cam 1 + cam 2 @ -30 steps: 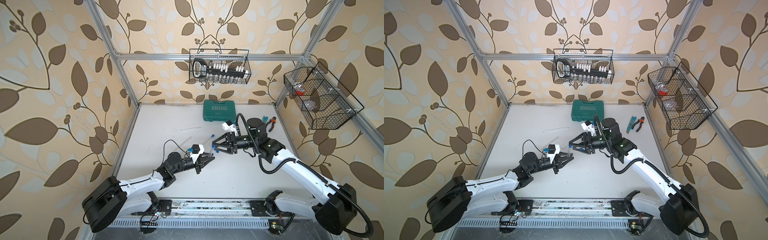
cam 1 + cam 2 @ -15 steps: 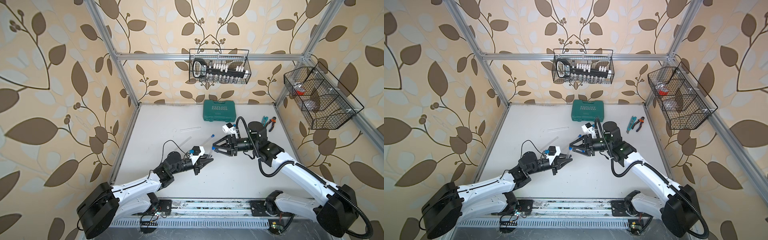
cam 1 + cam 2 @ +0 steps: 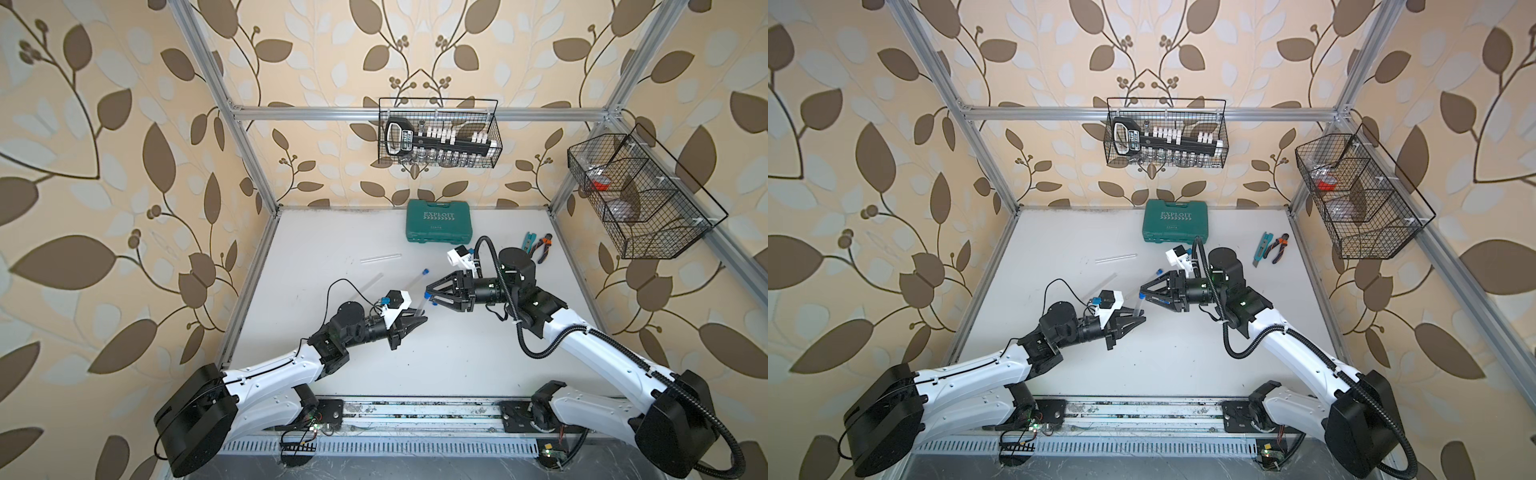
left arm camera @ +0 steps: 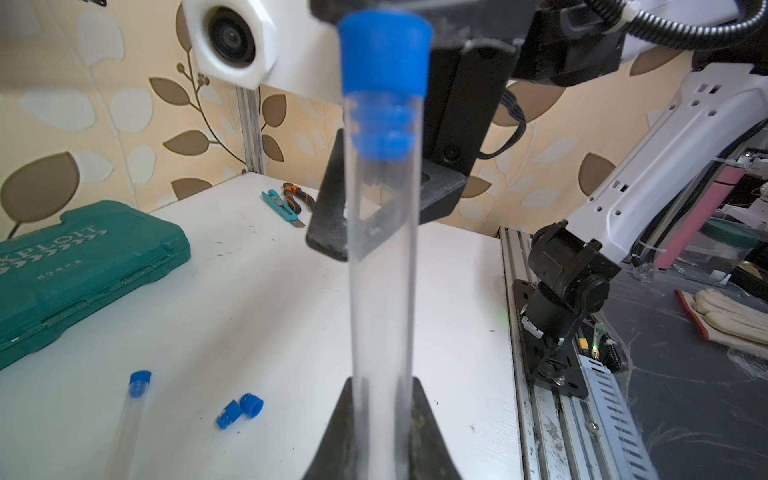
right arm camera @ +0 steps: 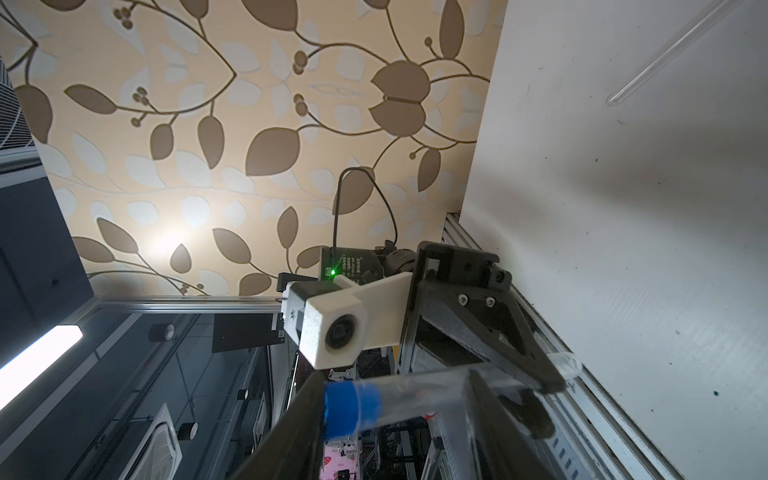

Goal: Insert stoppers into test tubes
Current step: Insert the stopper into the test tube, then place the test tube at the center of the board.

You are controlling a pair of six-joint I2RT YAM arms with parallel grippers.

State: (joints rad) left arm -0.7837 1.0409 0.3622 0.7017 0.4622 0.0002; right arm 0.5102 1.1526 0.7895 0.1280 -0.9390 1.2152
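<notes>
Test tube (image 4: pixel 382 270) standing upright in the left claw (image 3: pixel 417 322), blue stopper (image 4: pixel 384 54) seated in its mouth!
Left claw pinches the tube low, near its rounded end, above the worktop (image 3: pixel 457 353). Right claw (image 3: pixel 430 296) meets it from the opposite side, jaws spread wide, one finger against the stopper's top, the other beside the glass. Down on the worktop: a second stoppered tube (image 4: pixel 129 415) lying flat, two loose stoppers (image 4: pixel 240 409) near it, a bare tube (image 3: pixel 380 258) farther back towards the green case (image 3: pixel 438 226).
</notes>
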